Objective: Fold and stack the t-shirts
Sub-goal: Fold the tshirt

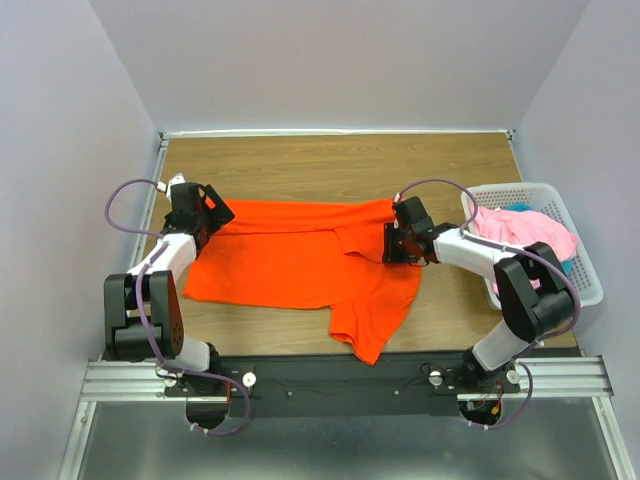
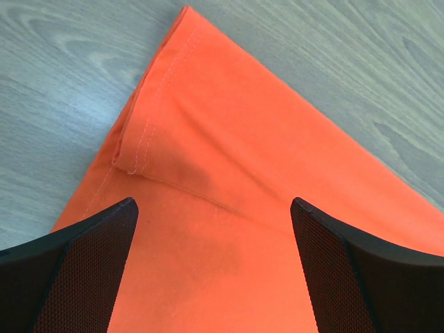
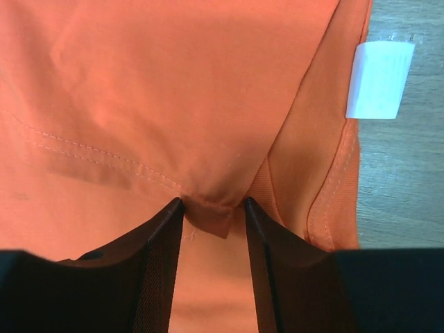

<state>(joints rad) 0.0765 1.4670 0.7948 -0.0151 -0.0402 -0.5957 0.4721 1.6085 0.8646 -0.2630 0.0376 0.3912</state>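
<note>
One orange-red t-shirt (image 1: 300,265) spread flat on the desk (image 1: 330,165), long axis left to right, reaching both arms. Over its far-left corner, left fingers (image 2: 90,263) spread wide, gripping nothing. At its right end near the collar, right fingers (image 3: 163,257) pinching a small fold.

Wood-grain tbl (image 1: 330,165), pale lilac walls (image 1: 330,60)

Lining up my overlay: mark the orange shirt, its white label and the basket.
orange shirt (image 1: 280,265): top view, middle of the body.
white label (image 3: 378,80): right wrist view, centre of the tag.
basket (image 1: 510,189): top view, far rim.
</note>
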